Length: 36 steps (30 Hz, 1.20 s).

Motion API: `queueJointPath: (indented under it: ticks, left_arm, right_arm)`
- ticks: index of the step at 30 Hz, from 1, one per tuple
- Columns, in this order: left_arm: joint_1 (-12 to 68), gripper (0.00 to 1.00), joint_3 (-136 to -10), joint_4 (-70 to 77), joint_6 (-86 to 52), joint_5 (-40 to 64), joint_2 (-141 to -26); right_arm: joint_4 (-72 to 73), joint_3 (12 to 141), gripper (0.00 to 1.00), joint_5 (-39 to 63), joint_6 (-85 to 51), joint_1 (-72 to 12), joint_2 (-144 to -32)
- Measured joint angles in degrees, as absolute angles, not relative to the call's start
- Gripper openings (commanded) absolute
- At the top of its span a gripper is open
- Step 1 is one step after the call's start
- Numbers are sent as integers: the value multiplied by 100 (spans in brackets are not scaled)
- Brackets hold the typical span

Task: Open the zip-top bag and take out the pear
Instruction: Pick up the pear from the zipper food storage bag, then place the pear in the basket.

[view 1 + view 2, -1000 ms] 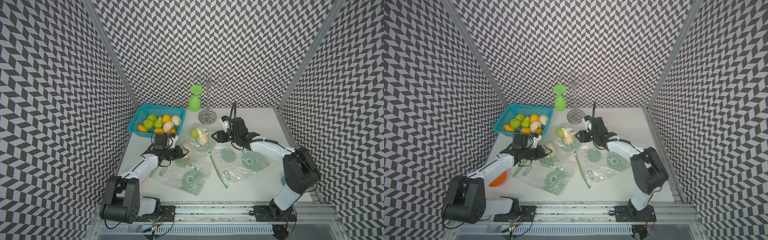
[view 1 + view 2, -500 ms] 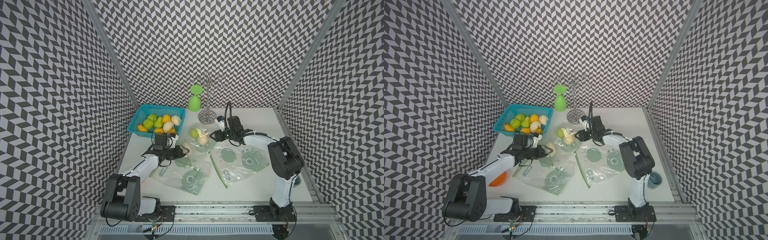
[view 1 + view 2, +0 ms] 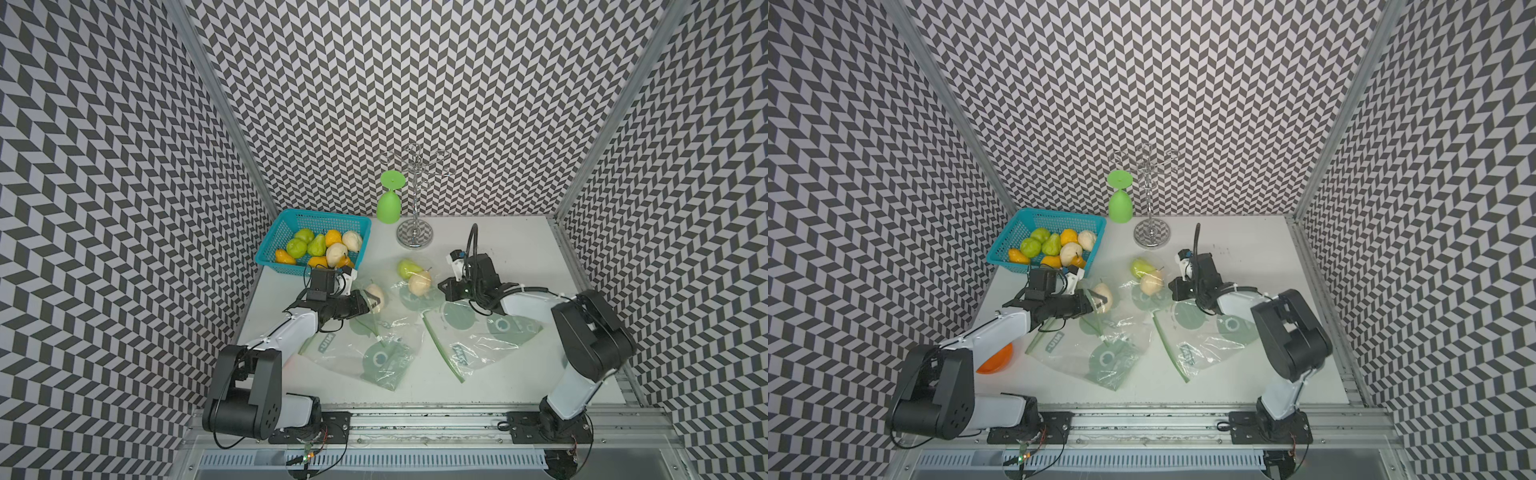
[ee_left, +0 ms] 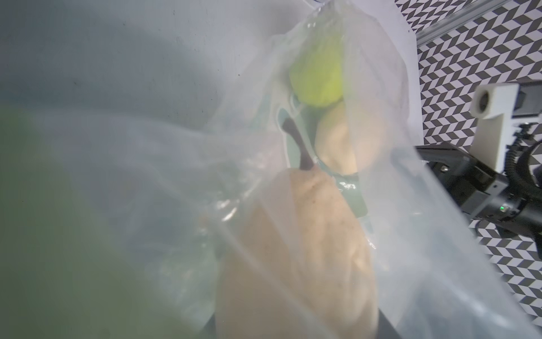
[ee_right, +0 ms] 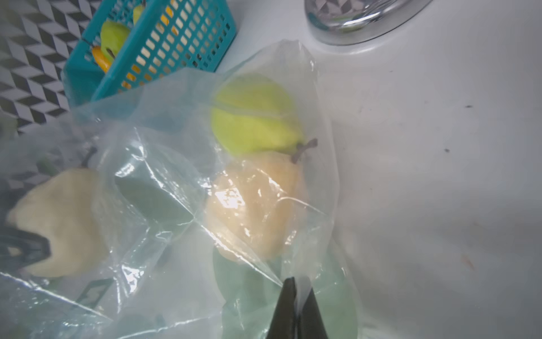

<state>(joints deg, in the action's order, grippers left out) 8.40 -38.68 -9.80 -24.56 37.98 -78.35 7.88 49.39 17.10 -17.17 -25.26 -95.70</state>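
Clear zip-top bags with green zip strips lie on the white table: one on the left (image 3: 365,349), one in the middle, one on the right (image 3: 478,340). A pale pear (image 3: 375,294) (image 4: 299,249) sits at the middle bag's mouth, with film draped over it. My left gripper (image 3: 362,302) (image 4: 299,325) holds that pear. In both top views a green pear (image 3: 408,268) (image 3: 1140,267) and a tan pear (image 5: 255,205) lie inside clear plastic near the middle. My right gripper (image 3: 442,286) (image 5: 297,281) is shut, pinching that plastic's film just beside the tan pear.
A blue basket (image 3: 270,257) of pears and oranges stands at the back left. An upturned green glass (image 3: 389,203) hangs on a chrome rack (image 3: 414,237) at the back. An orange bowl (image 3: 994,359) peeks from under my left arm.
My right gripper has closed on the plastic film by the tan pear, and that arm's elbow has shifted. The left arm and its pear have not moved.
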Motion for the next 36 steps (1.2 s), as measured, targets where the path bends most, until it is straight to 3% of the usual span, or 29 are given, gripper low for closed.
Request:
queueJointPath:
  ticks: [5,11,24,30,36]
  left_arm:
    - [958,42,-3870,-814,-2613,3874,-7937]
    - [991,42,-3903,-753,-2714,3938,-7983]
    - [526,42,-4056,-840,-2832,4287,-7769]
    - [-215,44,-5282,-1181,-2749,4145,-7861]
    - [-854,47,-7024,-1361,-2558,3743,-8941]
  right_arm:
    - [851,4276,0,751,-2265,-2519,-8490]
    - [541,3854,0,69,-2676,-2491,-8088]
    - [268,3122,0,-644,-3520,-2338,-6912]
    - [222,3015,0,-661,-3618,-2331,-6781]
    - [152,2945,2,-657,-3649,-2320,-6613]
